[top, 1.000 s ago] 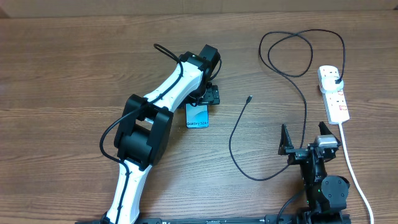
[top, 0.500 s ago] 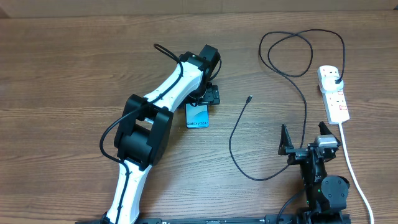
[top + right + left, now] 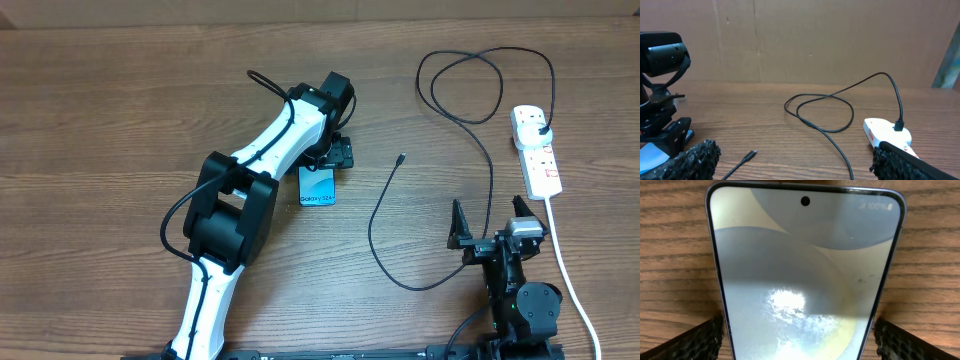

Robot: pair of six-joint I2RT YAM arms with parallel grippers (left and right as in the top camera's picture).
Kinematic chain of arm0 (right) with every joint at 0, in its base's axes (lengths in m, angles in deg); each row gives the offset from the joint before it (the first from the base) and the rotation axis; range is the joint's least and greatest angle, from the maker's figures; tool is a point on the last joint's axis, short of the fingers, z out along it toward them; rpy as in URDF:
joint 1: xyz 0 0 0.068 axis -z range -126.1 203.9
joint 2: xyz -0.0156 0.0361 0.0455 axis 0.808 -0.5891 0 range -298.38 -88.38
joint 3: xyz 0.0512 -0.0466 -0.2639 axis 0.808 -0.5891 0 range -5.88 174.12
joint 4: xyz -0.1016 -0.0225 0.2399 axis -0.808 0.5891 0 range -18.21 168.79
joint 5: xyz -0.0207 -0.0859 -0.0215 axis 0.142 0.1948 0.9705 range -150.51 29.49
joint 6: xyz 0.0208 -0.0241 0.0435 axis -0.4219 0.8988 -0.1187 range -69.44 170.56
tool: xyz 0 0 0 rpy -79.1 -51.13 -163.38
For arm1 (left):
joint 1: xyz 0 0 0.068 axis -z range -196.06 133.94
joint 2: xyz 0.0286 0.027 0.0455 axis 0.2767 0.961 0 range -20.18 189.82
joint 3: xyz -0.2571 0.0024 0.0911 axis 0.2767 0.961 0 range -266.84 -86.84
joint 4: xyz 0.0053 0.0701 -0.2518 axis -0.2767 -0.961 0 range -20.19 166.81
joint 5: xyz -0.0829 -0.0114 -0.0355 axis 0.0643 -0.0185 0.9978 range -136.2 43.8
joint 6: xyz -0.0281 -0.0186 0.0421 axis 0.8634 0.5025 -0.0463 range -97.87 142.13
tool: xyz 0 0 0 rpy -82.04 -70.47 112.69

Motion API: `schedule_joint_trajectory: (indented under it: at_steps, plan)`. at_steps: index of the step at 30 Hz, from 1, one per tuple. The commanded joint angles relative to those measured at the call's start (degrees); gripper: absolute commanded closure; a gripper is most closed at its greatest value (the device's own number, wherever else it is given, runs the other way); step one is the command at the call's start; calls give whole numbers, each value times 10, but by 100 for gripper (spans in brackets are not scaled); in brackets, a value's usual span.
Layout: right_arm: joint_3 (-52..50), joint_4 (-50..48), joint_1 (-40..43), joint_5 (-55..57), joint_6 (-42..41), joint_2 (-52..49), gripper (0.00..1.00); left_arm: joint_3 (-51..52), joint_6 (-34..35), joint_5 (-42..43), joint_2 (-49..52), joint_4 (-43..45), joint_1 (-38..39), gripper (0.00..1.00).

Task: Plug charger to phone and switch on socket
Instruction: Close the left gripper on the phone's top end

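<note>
**Layout.** A slim rectangular smartphone [image 3: 318, 188] with a bright blue screen and black bezel lies flat near the middle of the brown wood-grain desk [image 3: 120, 90]. The left end effector [image 3: 336, 152] straddles its far end. In the left wrist view the black ribbed pads [image 3: 697, 341] stand wide open beside both long edges, so I read it as not yet clamped on the smartphone. The right end effector [image 3: 490, 232] sits by the near edge towards the right corner, spread wide and holding nothing.

The thin black charger cable [image 3: 491, 180] has its black plug [image 3: 541, 126] already seated in the white oblong power strip [image 3: 537, 155] by the right edge. The cable loops towards the far edge and swings back past the right end effector. It ends in a small connector tip [image 3: 400, 158] lying free, right of the smartphone and apart from it.

**Step in hand (judgement).** Left is to steady the smartphone while right fetches the tip.
- Pinch the cable just behind the tip so the connector projects straight.
- Close the left clamp firmly, or the insertion push will slide the smartphone.
- Square the tip to the port before pressing. The port shows in no view, so check which short edge carries it.
- Mind the slack: dragging could tug the power strip.

**Smartphone, close up.** The glass is glossy, with grey-blue and cream curved shapes. There is a punch-hole camera at top centre, "100%" in one corner, and a bright glare patch with smudges. The overhead view shows dark lettering on the short edge nearest the desk's near edge.
</note>
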Motion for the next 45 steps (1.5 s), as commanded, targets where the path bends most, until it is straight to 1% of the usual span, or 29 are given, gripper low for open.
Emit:
schedule_joint_trajectory:
  at_steps: [1, 27, 30, 45]
  plan:
    - [-6, -3, 2, 4, -3, 6, 0, 24, 1, -8, 11, -3, 8, 0]
    - [-6, -3, 2, 4, -3, 6, 0, 24, 1, -8, 11, -14, 8, 0]
    - [-6, -3, 2, 4, -3, 6, 0, 24, 1, -8, 11, -14, 8, 4]
    - [-6, -3, 2, 4, -3, 5, 0, 24, 1, -8, 11, -13, 8, 6]
